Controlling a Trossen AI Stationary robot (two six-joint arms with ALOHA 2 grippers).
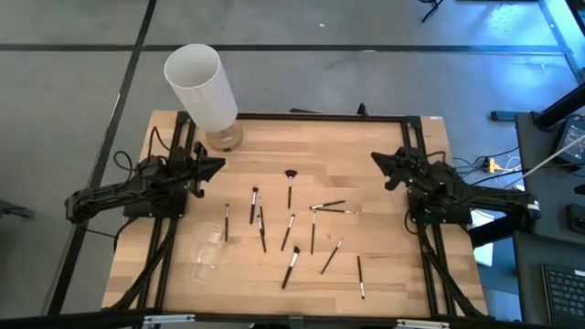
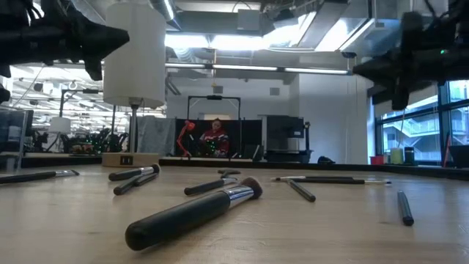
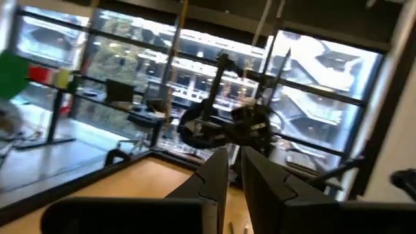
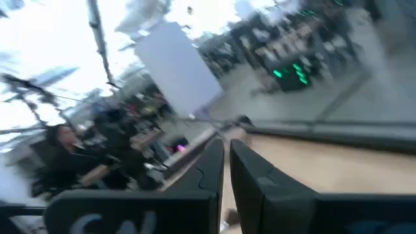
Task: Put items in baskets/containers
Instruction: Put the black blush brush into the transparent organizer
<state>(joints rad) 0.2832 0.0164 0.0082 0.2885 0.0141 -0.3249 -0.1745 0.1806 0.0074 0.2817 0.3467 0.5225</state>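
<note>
left pincer (image 1: 218,165) clenched, empty, 9 o'clock | right pincer (image 1: 377,159) clenched, empty, 3 o'clock | brushes (image 1: 290,241) scattered across worktop (image 1: 384,274) centre | clear cup (image 1: 208,249) on its side, 7 o'clock of brushes

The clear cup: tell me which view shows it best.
The high view: the clear cup lies on its side at the table's front left, faint but whole, left of the scattered brushes. The low view and both wrist views do not show it.

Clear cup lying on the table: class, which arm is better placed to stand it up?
Probably the left: the clear cup lies on its side of the table, below the left gripper. The right gripper sits across the brushes.
</note>
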